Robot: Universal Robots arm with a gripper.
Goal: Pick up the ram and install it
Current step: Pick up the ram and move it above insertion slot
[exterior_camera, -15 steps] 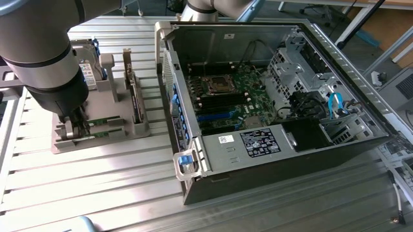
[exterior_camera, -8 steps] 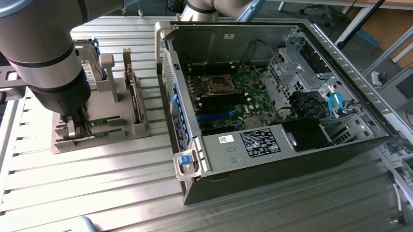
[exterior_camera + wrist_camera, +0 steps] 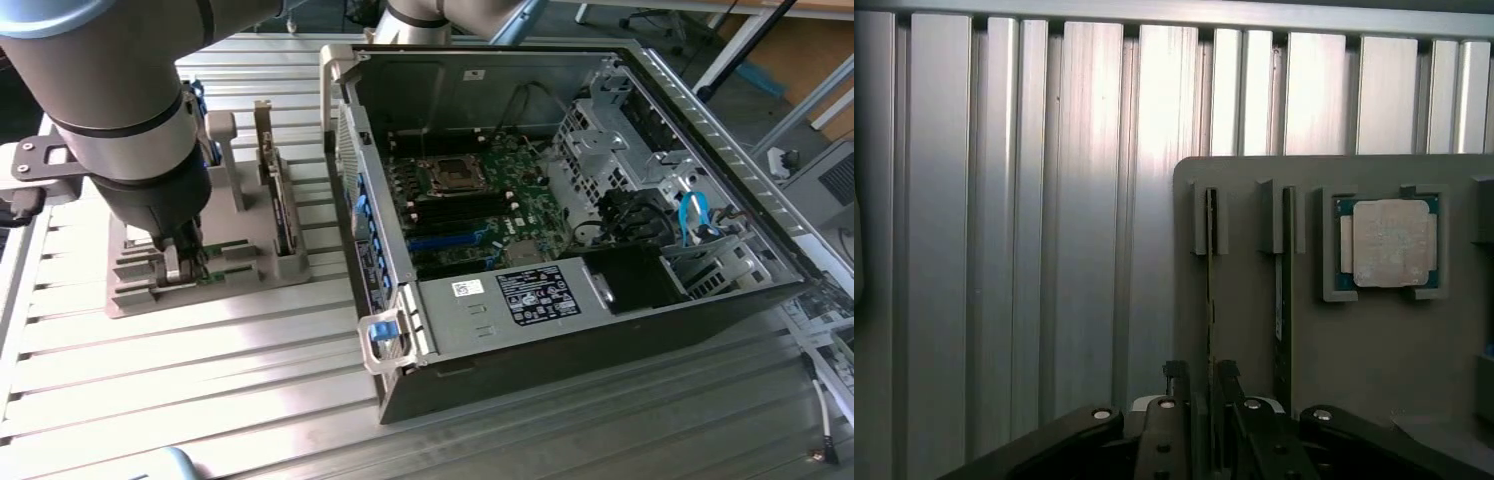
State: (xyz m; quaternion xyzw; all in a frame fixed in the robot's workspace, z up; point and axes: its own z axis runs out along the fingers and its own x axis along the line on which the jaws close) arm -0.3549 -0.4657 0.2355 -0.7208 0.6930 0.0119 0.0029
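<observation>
Slatted table [image 3: 200, 400] under grey holder [image 3: 134, 300], computer case [image 3: 561, 345]

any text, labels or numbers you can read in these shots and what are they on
Nothing reads as clear words or numbers.
Black label on the computer case: print too small to read.
Small white sticker beside it: too small to read.
White sticker on the case's inner wall: blurred.
Processor chip in the grey holder: faint marks, unreadable.
</observation>
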